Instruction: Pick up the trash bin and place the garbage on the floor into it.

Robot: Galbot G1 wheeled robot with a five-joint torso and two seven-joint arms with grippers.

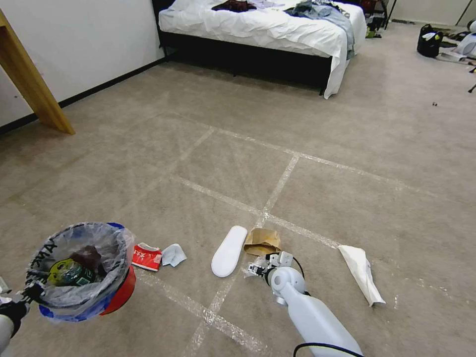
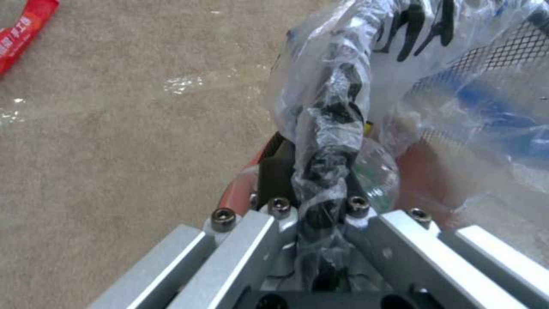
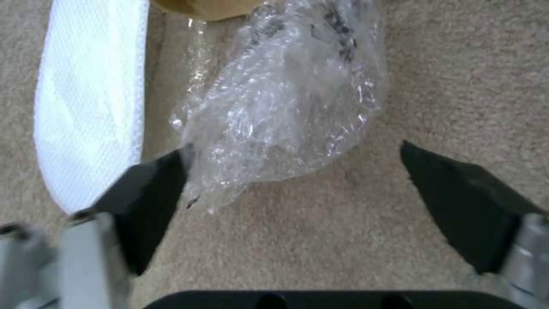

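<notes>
Down at the near left, the left gripper (image 2: 326, 214) is clamped on the rim of the small round red trash bin (image 1: 116, 292), pinching the clear plastic liner bag (image 2: 337, 128) with it and holding the bin above the beige taped carpet floor (image 1: 347, 148). Some litter already lies inside, a green-labelled item among it.

Near the middle, the right gripper (image 3: 291, 189) sits low over the carpet with its black fingers (image 3: 149, 201) spread wide around a crumpled clear plastic wrapper (image 3: 286, 98). One finger is touching or almost touching the wrapper's edge; the other stands well apart from it. A flat white slipper (image 3: 85, 107) lies just beside that wrapper on its left, and a crumpled brown paper bag (image 1: 262, 241) sits just beyond it.

To pick cleanly, the right gripper should probably centre more over the wrapper, descend until the fingertips brush the carpet, then close without catching the slipper.

Further left, a red wrapper (image 1: 147, 257) and a light-blue scrap (image 1: 173, 254) lie near the bin; a white crumpled tissue sheet (image 1: 362, 272) lies to the right.
</notes>
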